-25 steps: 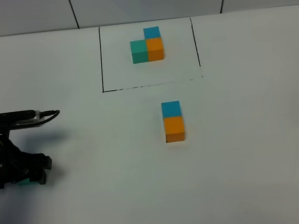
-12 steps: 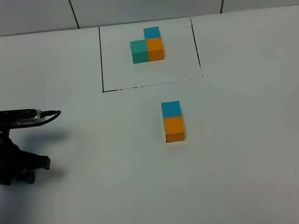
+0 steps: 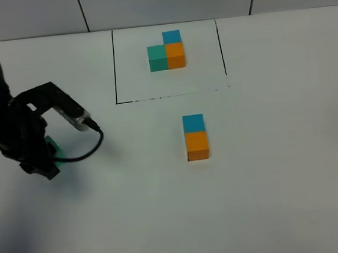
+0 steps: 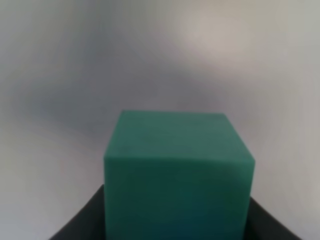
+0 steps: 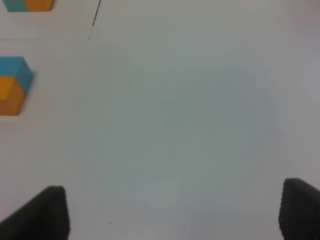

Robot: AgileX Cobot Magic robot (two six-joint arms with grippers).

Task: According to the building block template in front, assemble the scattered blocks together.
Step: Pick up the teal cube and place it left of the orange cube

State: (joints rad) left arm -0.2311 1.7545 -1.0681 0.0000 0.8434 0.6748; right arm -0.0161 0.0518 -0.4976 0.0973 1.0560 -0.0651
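The template (image 3: 167, 52), a teal, orange and blue L of cubes, sits inside a thin black outline (image 3: 114, 66) at the back. A loose blue cube (image 3: 193, 123) and a loose orange cube (image 3: 197, 145) stand touching in the middle of the table, blue behind orange. They also show in the right wrist view, blue (image 5: 15, 67) and orange (image 5: 10, 97). My left gripper (image 3: 47, 156) is raised at the left and shut on the loose teal cube (image 4: 177, 165), which peeks out in the high view (image 3: 51, 145). My right gripper (image 5: 175, 212) is open and empty, out of the high view.
The white table (image 3: 280, 182) runs to a grey tiled wall (image 3: 164, 2) at the back. A black cable (image 3: 85, 148) loops from the left arm. A corner of the template (image 5: 27, 5) shows in the right wrist view.
My left arm has risen from low at the table's left edge and swung up and to the right, carrying the teal cube off the surface. The blue and orange cubes have not moved.
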